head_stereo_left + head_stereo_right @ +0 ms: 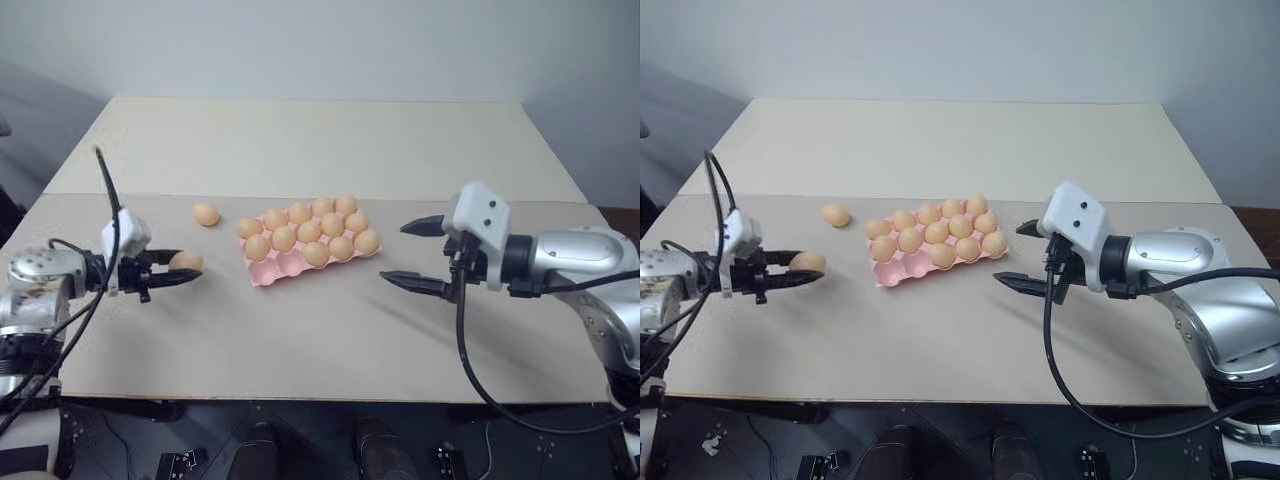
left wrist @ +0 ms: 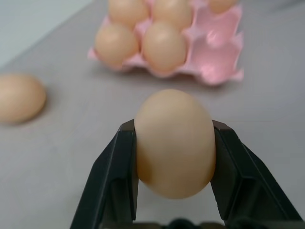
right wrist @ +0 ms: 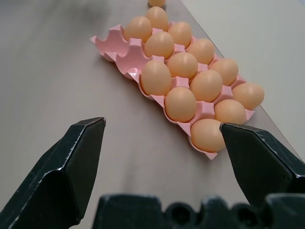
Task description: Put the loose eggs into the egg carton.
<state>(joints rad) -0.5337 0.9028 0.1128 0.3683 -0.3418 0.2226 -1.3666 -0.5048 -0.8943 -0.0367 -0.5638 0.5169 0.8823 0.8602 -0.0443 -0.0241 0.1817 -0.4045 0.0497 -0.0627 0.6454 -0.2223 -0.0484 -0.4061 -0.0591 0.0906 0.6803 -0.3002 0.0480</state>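
Carton was nearly full, just ahead of the left gripper, with empty cups on its near side. Left gripper was clamped on one egg; another loose egg lay beyond it. Right gripper hung wide open, empty, beside the carton's other end.

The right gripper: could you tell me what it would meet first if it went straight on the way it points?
Probably the egg carton, at its near filled end; the open right gripper aims down at it over bare table.
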